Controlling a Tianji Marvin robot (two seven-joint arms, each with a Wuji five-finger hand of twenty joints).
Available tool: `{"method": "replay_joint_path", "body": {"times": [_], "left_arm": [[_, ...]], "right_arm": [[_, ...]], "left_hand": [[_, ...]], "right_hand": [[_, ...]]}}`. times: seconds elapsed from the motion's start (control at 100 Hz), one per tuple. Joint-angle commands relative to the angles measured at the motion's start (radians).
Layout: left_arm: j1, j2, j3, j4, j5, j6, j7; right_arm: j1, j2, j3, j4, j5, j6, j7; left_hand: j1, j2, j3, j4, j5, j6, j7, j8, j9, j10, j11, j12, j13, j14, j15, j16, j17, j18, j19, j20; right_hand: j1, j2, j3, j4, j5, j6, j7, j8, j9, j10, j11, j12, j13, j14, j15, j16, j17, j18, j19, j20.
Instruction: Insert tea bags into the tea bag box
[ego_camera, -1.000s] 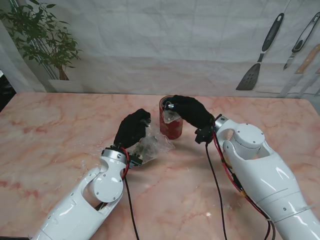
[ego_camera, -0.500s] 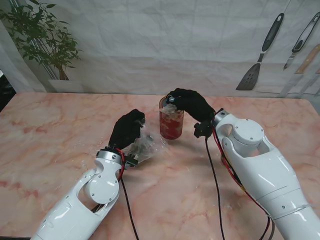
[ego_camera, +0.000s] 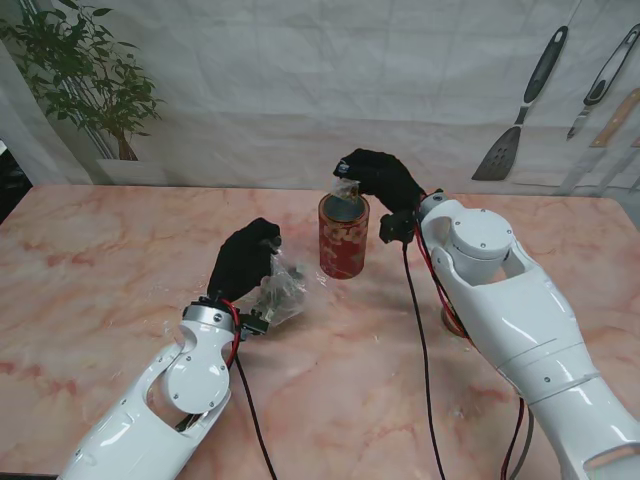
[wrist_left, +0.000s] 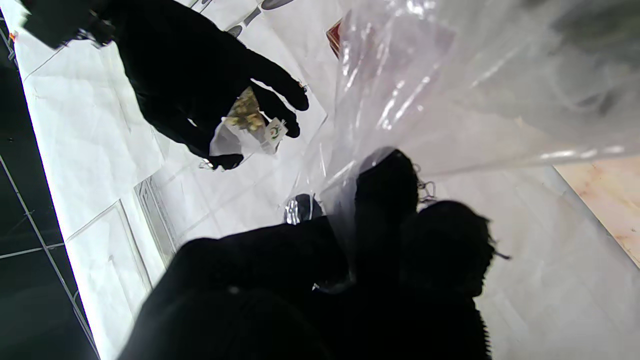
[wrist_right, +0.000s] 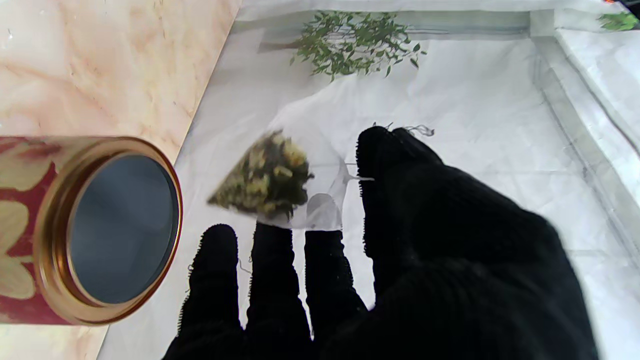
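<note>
The right hand (ego_camera: 378, 178) has risen from the tin's (ego_camera: 344, 237) mouth, its fingers (wrist_right: 325, 260) pinching a tea bag (wrist_right: 265, 177) just above the rim near the tabletop's far edge. The left hand (ego_camera: 243, 262) has pulled back, gripping the plastic bag (ego_camera: 283, 290). Insertion seems unfinished.

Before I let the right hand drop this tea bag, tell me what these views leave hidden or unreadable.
- Inside of the tea bag box: right wrist view shows only darkness; contents unknown.
- Plastic bag: whether tea bags remain is unclear; crumpled film obscures its inside from the stand, and folds blur the left wrist view.
- Tag print on the tea bag in the right hand: too small.
</note>
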Motion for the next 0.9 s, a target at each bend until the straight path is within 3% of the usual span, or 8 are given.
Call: {"method": "replay_joint_path", "body": {"times": [0.0,0.57,0.89], "left_arm": [[0.003,0.001,-0.003,-0.011,-0.002,-0.004,-0.012],[0.007,0.004,-0.014,-0.016,0.005,-0.008,-0.017],[0.007,0.005,-0.018,-0.015,0.0,-0.01,-0.022]], "right_arm": [[0.023,-0.017,-0.005,0.02,-0.007,0.011,-0.008],[0.178,-0.081,-0.072,0.23,-0.073,0.154,-0.119],[0.196,-0.082,-0.092,0.251,-0.155,0.241,-0.137]], "left_hand": [[0.121,-0.007,0.071,-0.014,-0.013,-0.003,-0.002,0.009,0.011,-0.048,0.032,0.038,0.009,0.08,0.028,0.011,0.016,-0.084,0.038,0.009],[0.121,-0.006,0.071,-0.014,-0.012,-0.002,-0.003,0.009,0.011,-0.049,0.03,0.039,0.011,0.078,0.029,0.012,0.017,-0.086,0.041,0.01],[0.121,-0.006,0.07,-0.014,-0.012,-0.002,-0.003,0.01,0.011,-0.048,0.029,0.039,0.011,0.08,0.031,0.014,0.017,-0.086,0.042,0.011]], "right_hand": [[0.05,-0.01,0.056,0.009,0.066,-0.065,0.03,0.017,0.006,-0.013,0.023,0.017,0.02,-0.001,0.023,0.009,0.005,-0.049,0.033,0.01],[0.044,-0.007,0.048,0.01,0.059,-0.066,0.031,0.007,0.009,-0.016,0.045,0.036,0.027,-0.001,0.052,0.019,0.009,-0.05,0.059,0.005],[0.039,-0.017,0.051,0.008,0.062,-0.05,0.04,-0.029,0.014,-0.009,0.066,0.049,0.032,0.007,0.085,0.03,0.006,-0.04,0.084,0.0]]}}
